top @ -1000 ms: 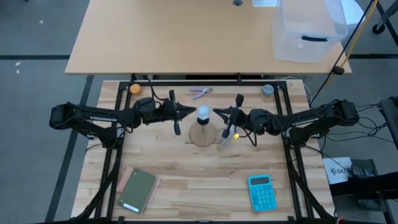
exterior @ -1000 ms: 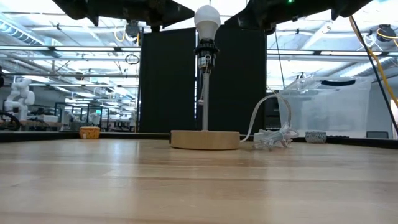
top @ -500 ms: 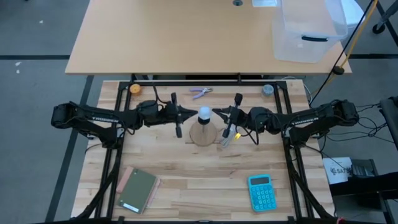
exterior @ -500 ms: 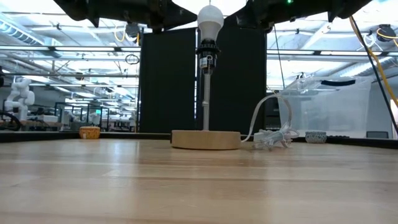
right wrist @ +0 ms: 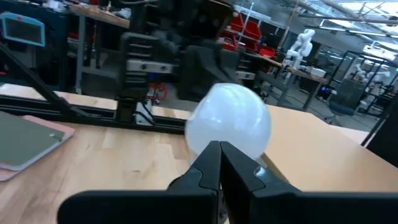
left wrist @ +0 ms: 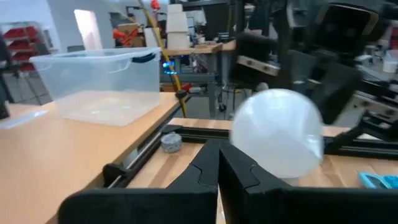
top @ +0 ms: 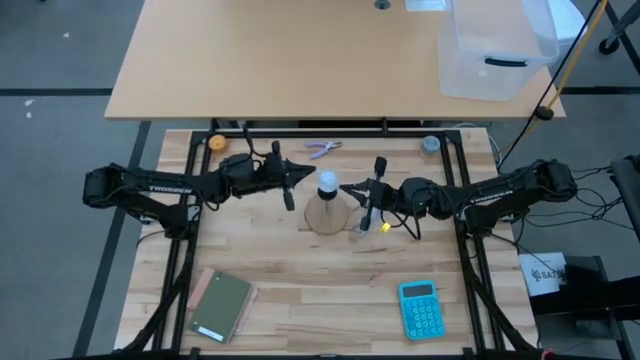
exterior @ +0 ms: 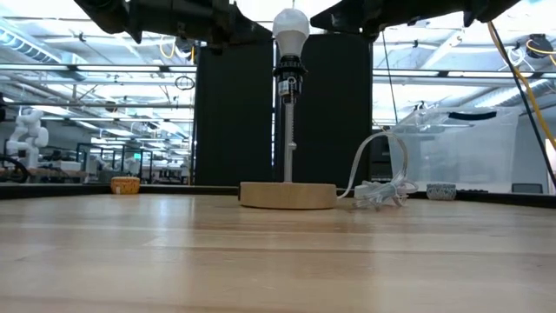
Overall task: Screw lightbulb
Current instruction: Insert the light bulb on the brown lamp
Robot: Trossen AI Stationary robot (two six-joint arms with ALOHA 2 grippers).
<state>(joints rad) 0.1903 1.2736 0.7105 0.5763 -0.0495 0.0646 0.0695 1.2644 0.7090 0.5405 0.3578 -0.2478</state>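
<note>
Bulb [top: 327,181] sits on the lamp [exterior: 287,195], left tool [top: 311,175] and right tool [top: 345,187] pinched together beside it, "TROSSEN" readable on both arms.

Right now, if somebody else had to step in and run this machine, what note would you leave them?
Left gripper: shut, empty, level with the lightbulb, just to its left.
Right gripper: shut, empty, just to the bulb's right.
Lightbulb: upright on top of the black socket of the lamp stand, whose wooden base sits mid-table. Neither gripper holds it.
Done: the bulb is in the socket.
Left: how far it is screwed in cannot be told; check that it is seated tight, then back both arms away.
</note>
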